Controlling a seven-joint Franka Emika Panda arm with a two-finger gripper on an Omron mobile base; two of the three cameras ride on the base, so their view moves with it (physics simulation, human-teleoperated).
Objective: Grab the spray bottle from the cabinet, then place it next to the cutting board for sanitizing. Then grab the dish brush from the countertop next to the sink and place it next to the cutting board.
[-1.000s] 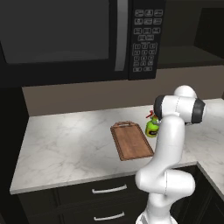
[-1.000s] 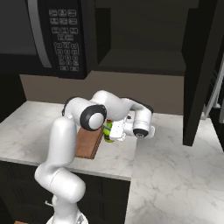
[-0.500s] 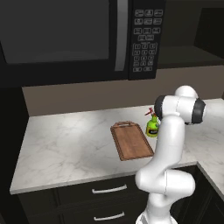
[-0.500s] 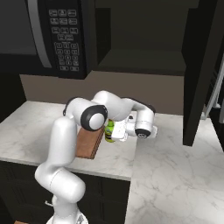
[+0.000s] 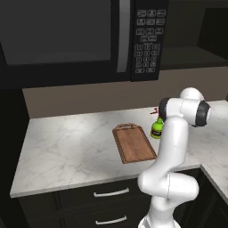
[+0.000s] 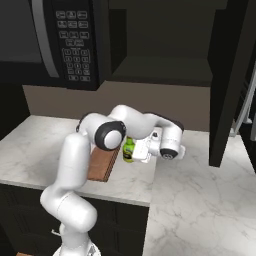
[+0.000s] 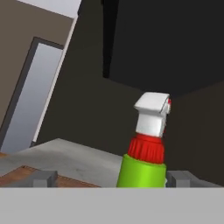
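our gripper (image 7: pixel 105 178) stands wide around the upright spray bottle (image 7: pixel 144 153) beside the cutting board (image 5: pixel 133 143); we risk toppling it withdrawing.

The arm (image 5: pixel 171 147) is glossy white, built of rounded, tube-like segments that swell into bulbous housings at each joint; dark grey to black bands and round caps mark the joints, one large white disc ringed in black facing out at the elbow (image 6: pixel 111 135) in the right base view, another dark ring at the shoulder-like bend (image 5: pixel 201 113); the wrist ends in a white block with a dark circular face (image 6: pixel 168 152); the fingertips (image 7: pixel 43 178) look small, blocky and grey, though partly cut off.
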